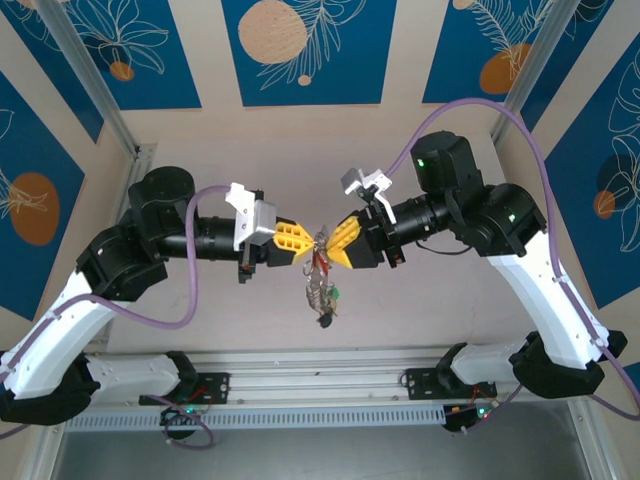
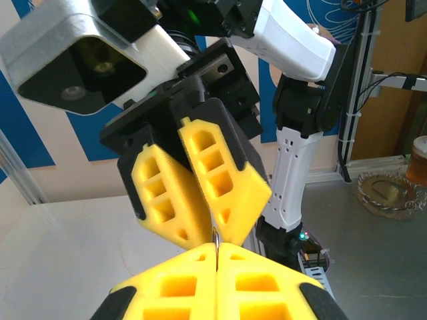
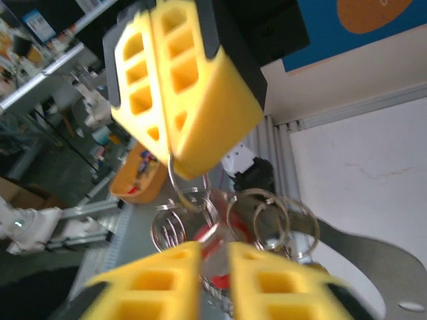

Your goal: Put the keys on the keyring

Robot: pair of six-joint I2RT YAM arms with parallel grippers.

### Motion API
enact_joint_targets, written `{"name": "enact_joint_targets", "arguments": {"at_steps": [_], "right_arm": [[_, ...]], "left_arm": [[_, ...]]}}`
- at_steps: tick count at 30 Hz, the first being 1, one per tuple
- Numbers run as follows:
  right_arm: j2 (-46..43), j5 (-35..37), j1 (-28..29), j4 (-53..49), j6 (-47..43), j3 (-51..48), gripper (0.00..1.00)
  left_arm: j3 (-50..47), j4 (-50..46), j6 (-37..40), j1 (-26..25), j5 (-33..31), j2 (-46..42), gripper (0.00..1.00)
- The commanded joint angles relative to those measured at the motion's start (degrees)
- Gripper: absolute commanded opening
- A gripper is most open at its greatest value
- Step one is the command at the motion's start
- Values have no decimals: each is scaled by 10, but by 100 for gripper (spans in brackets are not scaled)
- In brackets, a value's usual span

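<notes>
A: Progress?
B: Left gripper (image 1: 303,244) is clamped on the keyring (image 3: 172,180). The keys (image 1: 322,292) hang bunched just below its tips. Right gripper (image 3: 215,248) is opposite, jaws slightly parted.
A: Left to do?
B: Keys look threaded already, though I can't confirm every one.

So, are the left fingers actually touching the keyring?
Touching. The left wrist view shows the keyring, a thin wire there, pinched in the seam between the shut left fingers.
</notes>
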Motion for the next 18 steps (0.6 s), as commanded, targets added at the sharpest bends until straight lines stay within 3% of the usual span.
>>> {"name": "enact_joint_targets", "arguments": {"at_steps": [1, 4, 6, 13, 18], "right_arm": [[-13, 45, -1, -28, 4, 19, 32], [-47, 93, 14, 1, -2, -4, 50], [-80, 123, 27, 36, -4, -29, 55], [-141, 147, 53, 146, -11, -78, 45], [-139, 173, 56, 173, -6, -99, 54]], "left_arm": [[7, 45, -2, -2, -1, -23, 0], [8, 44, -4, -2, -1, -24, 0], [8, 44, -6, -2, 3, -24, 0], [-5, 68, -30, -2, -9, -30, 0], [-32, 93, -48, -2, -56, -38, 0]]}}
